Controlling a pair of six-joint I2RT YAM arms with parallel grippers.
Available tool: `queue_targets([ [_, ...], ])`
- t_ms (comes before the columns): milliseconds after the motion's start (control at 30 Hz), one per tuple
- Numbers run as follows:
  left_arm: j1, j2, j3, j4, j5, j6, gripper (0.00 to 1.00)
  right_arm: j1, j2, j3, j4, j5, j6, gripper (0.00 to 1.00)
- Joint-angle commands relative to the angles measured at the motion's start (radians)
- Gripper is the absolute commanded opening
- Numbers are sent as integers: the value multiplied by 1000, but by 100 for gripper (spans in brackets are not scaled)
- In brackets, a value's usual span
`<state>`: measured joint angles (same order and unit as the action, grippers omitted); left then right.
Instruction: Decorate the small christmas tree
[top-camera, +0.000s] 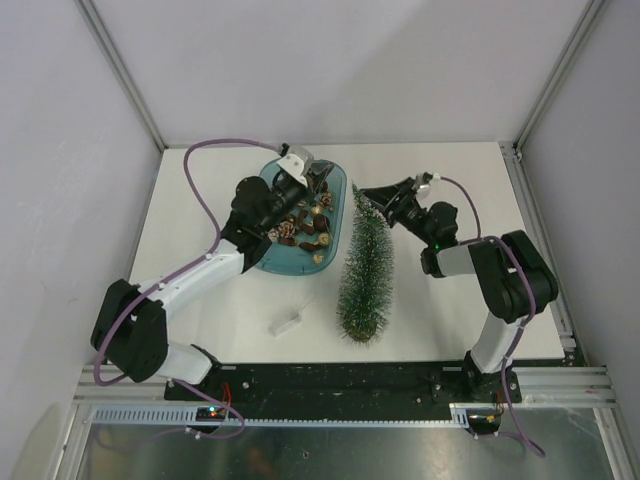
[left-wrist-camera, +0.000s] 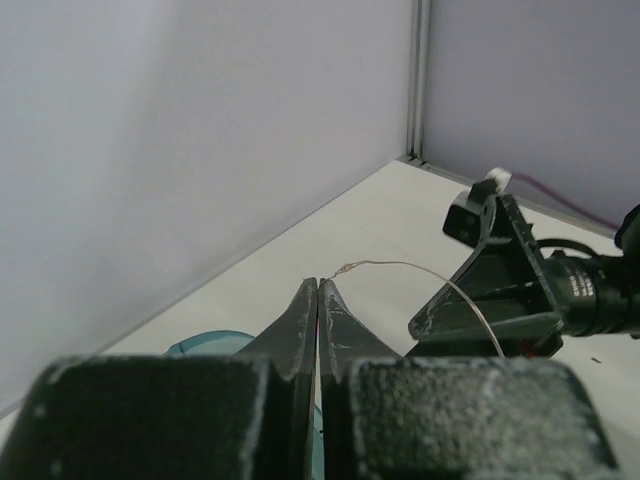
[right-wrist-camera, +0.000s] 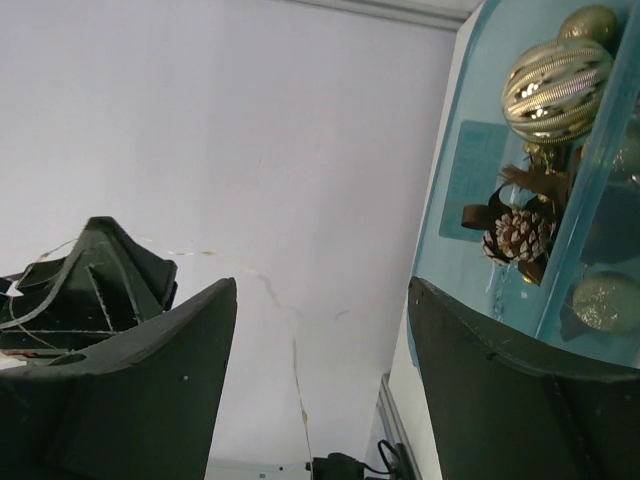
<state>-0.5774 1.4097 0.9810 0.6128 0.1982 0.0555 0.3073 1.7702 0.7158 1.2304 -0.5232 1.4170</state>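
Note:
The small christmas tree (top-camera: 365, 268) stands upright on the white table, near the front. My left gripper (top-camera: 317, 180) is over the far end of the teal tray (top-camera: 336, 208). In the left wrist view it (left-wrist-camera: 320, 283) is shut on a thin wire light string (left-wrist-camera: 440, 280) that arcs to the right. My right gripper (top-camera: 373, 197) is open by the tree's tip, facing the left gripper. In the right wrist view (right-wrist-camera: 320, 290) the wire (right-wrist-camera: 298, 365) hangs between its spread fingers, touching neither.
The tray holds gold balls (right-wrist-camera: 555, 88), pinecones (right-wrist-camera: 518, 233) and brown ornaments (top-camera: 300, 228). A small white piece (top-camera: 287, 323) lies on the table in front of the tray. Grey walls stand on three sides.

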Motion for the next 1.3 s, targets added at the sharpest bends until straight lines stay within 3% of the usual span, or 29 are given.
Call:
queue_targets([
  [0, 5, 4, -26, 110, 13, -22, 0, 15, 38, 39, 204, 6, 91, 73],
  [433, 4, -10, -101, 226, -16, 54, 0, -24, -76, 1, 101, -45, -33, 76],
  [567, 5, -18, -104, 236, -35, 66, 0, -102, -215, -58, -86, -29, -177, 77],
  [700, 6, -19, -107, 251, -58, 72, 0, -174, -437, -76, -485, 20, -376, 81],
  [833, 5, -10, -90, 258, -52, 75, 0, -225, -599, -135, -684, 6, -410, 84],
  [933, 5, -3, -78, 258, -30, 67, 0, -236, -638, -231, -658, -39, -319, 84],
  [1133, 5, -4, -77, 258, 15, 76, 0, -204, -559, -420, -271, -80, -49, 85],
  [1267, 5, -1, -83, 258, 10, 88, 0, -184, -554, -450, -209, -78, 7, 85],
])
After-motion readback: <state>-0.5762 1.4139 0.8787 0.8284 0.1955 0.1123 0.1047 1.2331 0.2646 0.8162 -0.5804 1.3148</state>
